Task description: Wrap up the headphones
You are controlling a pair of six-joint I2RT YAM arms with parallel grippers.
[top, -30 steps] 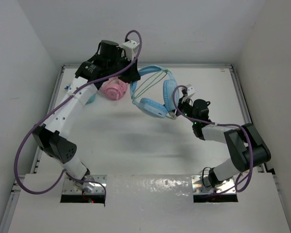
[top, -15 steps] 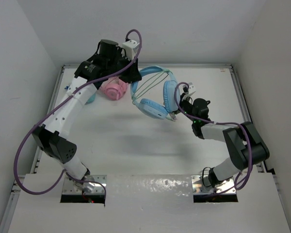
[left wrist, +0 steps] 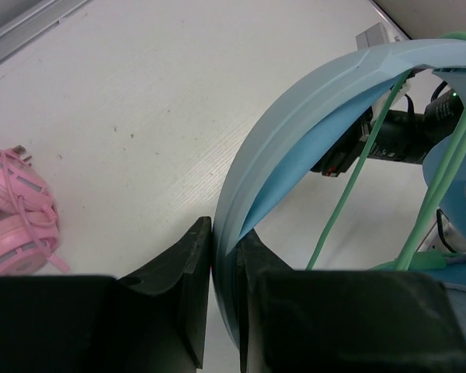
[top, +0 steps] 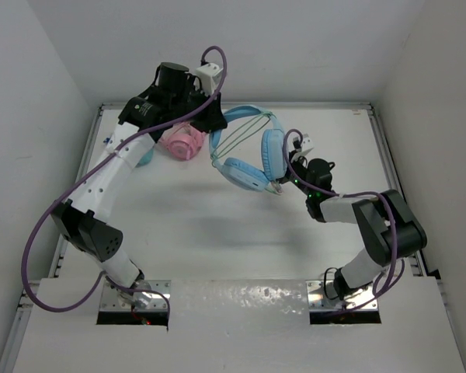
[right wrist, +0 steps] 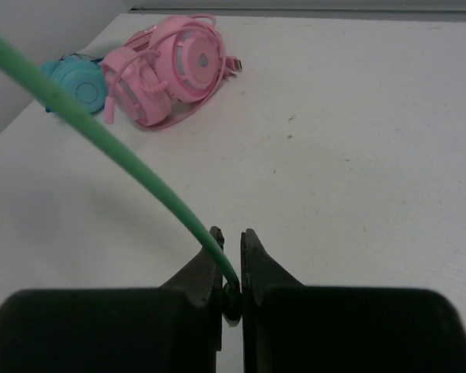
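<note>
The light-blue headphones [top: 245,172] hang above the back of the table, held by the headband [left wrist: 311,101]. My left gripper [left wrist: 225,242] is shut on the left end of that headband [top: 248,116], one finger on each side. The pale-green cable [top: 241,136] runs in loops across the inside of the band and between the earcups. Just right of the lower earcup, my right gripper [top: 284,184] is low over the table. It is shut on the cable [right wrist: 124,148], which rises up and to the left from between its fingertips [right wrist: 231,237].
Pink headphones [top: 182,142] lie at the back left, under the left arm, with smaller teal headphones [top: 144,154] just left of them. Both also show in the right wrist view, pink headphones [right wrist: 171,70] and teal headphones [right wrist: 74,81]. White walls stand round the table's raised rim [top: 377,124].
My right gripper has closed on the green cable and edged slightly towards the headphones. The left arm and the headband have stayed where they were.
</note>
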